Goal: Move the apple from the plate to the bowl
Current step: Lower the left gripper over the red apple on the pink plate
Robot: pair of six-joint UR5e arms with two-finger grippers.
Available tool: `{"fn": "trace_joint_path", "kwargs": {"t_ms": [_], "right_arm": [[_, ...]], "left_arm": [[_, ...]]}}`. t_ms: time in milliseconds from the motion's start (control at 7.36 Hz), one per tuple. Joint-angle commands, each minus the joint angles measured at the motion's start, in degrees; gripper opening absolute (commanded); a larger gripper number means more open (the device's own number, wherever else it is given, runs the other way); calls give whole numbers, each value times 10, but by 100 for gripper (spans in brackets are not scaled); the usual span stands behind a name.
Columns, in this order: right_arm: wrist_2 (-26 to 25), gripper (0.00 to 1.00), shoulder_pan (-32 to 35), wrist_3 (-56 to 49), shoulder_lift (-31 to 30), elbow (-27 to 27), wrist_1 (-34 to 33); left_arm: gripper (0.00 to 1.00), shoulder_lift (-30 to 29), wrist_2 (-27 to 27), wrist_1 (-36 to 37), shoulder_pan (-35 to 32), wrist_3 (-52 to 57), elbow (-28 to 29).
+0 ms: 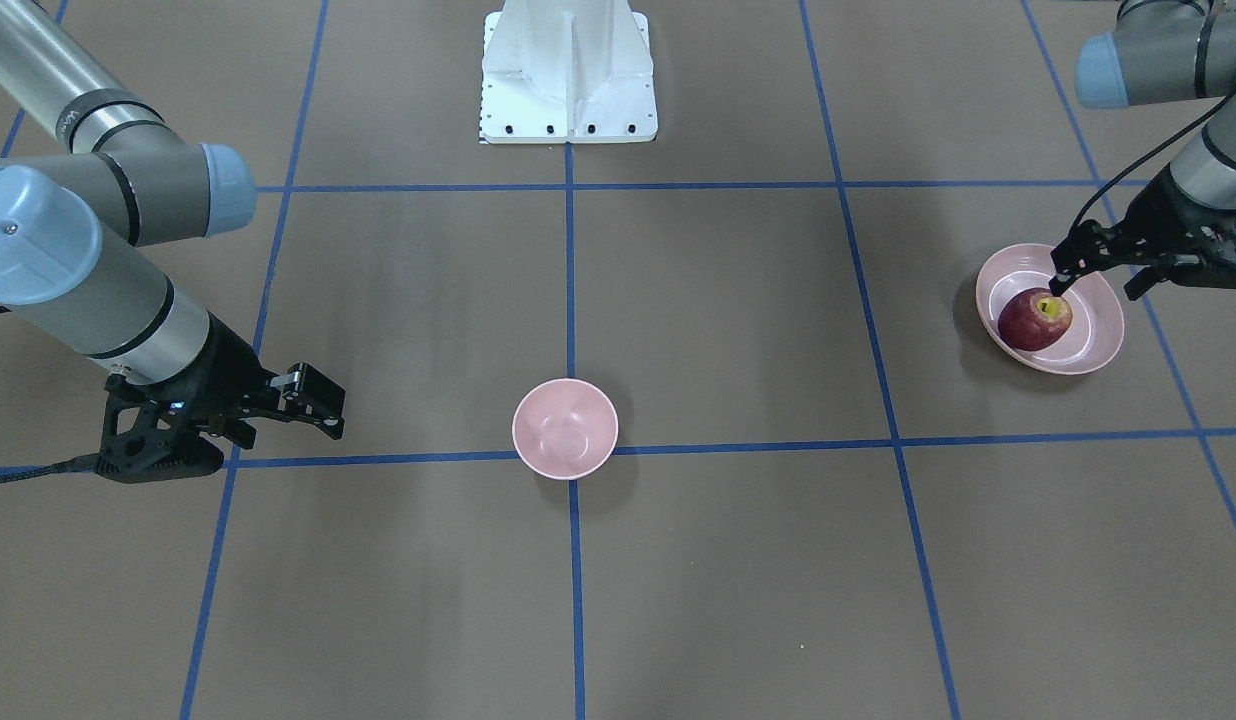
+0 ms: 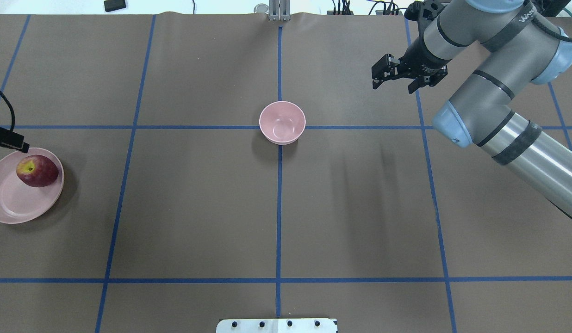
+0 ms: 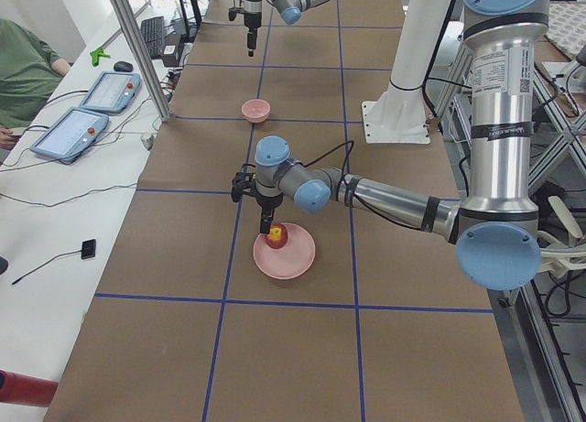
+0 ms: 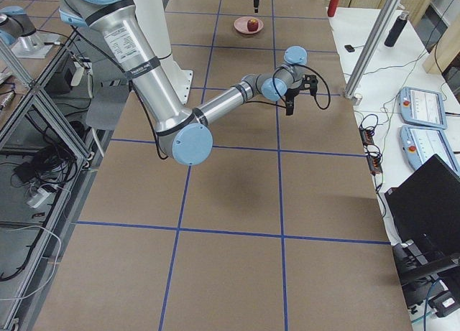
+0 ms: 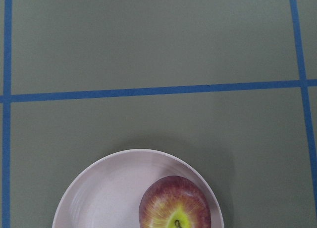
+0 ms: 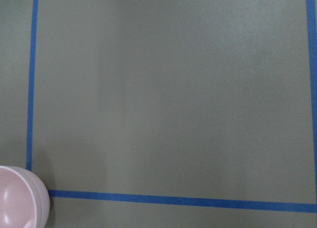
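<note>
The dark red apple (image 1: 1033, 320) lies on the wide pale pink plate (image 1: 1100, 340) at the table's left end; both also show in the overhead view, apple (image 2: 37, 171) on plate (image 2: 13, 203). My left gripper (image 1: 1063, 275) hangs just above the apple's stem side, fingers apart and empty. The left wrist view shows the apple (image 5: 174, 208) and plate (image 5: 99, 198) at its bottom edge. The small deep pink bowl (image 2: 282, 122) stands empty at the table's middle. My right gripper (image 2: 378, 74) is open and empty, well right of the bowl.
The white robot base (image 1: 568, 70) stands at the table's near side by the robot. Blue tape lines grid the brown table. Two operator pendants (image 3: 82, 111) and a seated person (image 3: 18, 65) are beyond the far edge.
</note>
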Motion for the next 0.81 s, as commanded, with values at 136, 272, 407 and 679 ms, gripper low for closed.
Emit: {"fn": "trace_joint_path", "kwargs": {"t_ms": [136,272,407,679], "right_arm": [[-1,100,-3,-3,-1,-3,0],[-1,100,-3,-3,-1,-2,0],[-1,100,-3,-3,-2,-2,0],[-4,100,-5,-3,-2,-3,0]], "left_arm": [[98,-5,25,-2,42,-20,24],[98,-9,25,-2,43,-20,28],[98,-9,25,-2,43,-20,32],[98,-10,25,-2,44,-20,41]]}}
